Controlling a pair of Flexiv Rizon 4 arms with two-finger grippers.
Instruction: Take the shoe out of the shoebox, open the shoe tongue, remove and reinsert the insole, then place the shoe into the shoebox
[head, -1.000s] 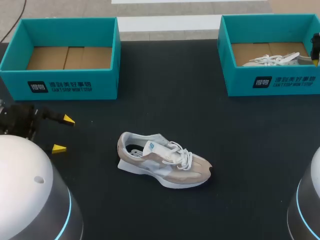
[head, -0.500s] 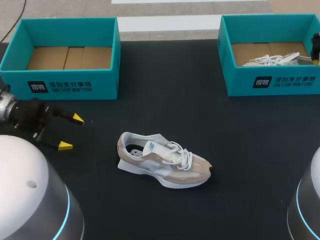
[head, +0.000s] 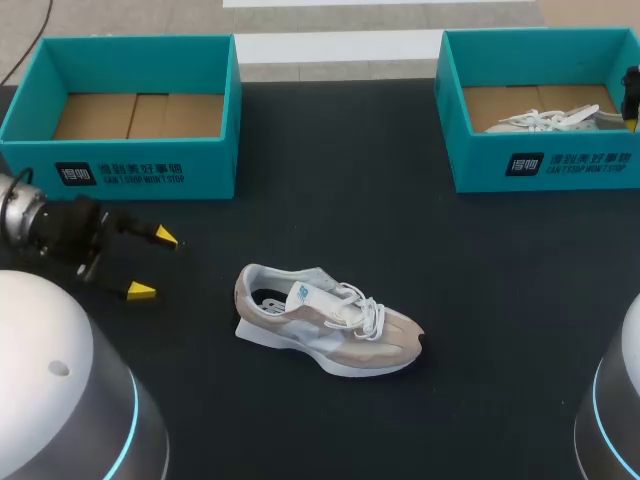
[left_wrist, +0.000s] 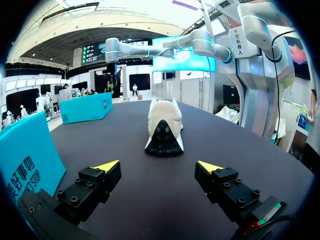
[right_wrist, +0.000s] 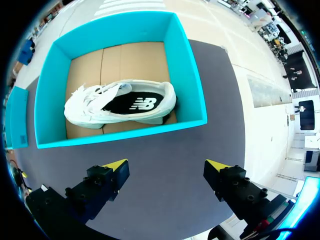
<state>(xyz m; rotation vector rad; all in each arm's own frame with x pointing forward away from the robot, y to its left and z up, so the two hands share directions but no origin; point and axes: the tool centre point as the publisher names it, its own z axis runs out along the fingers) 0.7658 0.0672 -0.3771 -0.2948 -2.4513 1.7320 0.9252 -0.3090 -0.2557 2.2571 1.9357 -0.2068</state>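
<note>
My left gripper (head: 152, 264) hangs low over the table (head: 400, 220) at my left side, just in front of the left box (head: 140, 170), its fingers spread wide with nothing between them. Through the left wrist camera, the same gripper (left_wrist: 159, 166) looks straight at the shoe (left_wrist: 163, 127), which sits ahead of it in line with the gap between the yellow tips and well apart from them, heel end facing me. A wall of the left box (left_wrist: 25, 155) stands close beside one finger. From above, the shoe (head: 325, 320) stands on its sole on the dark table near the middle, out of both boxes, heel toward my left gripper and toe angled toward my right. It is beige with pale blue panels, a white sole and white laces. The left box shows its brown cardboard floor. A white shoe (head: 550, 118) lies on its side in the right box (head: 540, 165) along the near wall. My right gripper (right_wrist: 166, 165) hovers above the near wall of that box (right_wrist: 190, 80), fingers apart and holding nothing, with the white shoe (right_wrist: 120, 105) ahead of the tips, its dark insole facing the camera.
</note>
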